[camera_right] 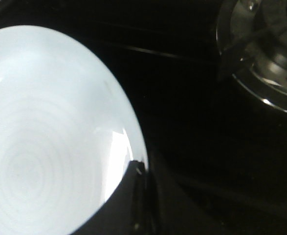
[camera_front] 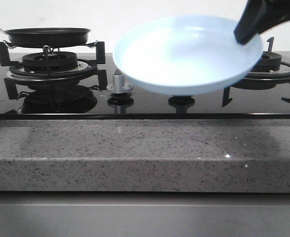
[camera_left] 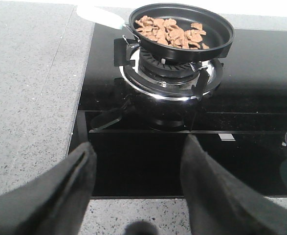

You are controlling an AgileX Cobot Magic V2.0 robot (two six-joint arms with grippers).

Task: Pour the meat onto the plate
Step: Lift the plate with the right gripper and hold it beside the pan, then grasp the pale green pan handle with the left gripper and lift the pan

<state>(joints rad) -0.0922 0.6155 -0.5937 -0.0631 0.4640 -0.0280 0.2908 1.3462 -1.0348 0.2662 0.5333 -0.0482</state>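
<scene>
The pale blue plate [camera_front: 186,54] hangs tilted in the air above the middle of the cooktop, and it is empty. My right gripper [camera_front: 247,30] is shut on its right rim; the wrist view shows the plate [camera_right: 45,132] with my right gripper [camera_right: 139,169] pinching its edge. The meat [camera_left: 172,32] lies as a loose pile of reddish-brown pieces in the black frying pan [camera_left: 182,29] on the left burner. In the front view the pan [camera_front: 48,35] hides the meat. My left gripper [camera_left: 138,166] is open and empty, over the counter's front edge, well short of the pan.
The pan's pale handle [camera_left: 101,14] points away to the left. The left burner grate [camera_front: 51,64], the right burner grate [camera_front: 270,69], and a grey knob [camera_front: 119,81] stand on the black glass cooktop [camera_front: 145,106]. A speckled stone counter [camera_front: 135,153] runs along the front.
</scene>
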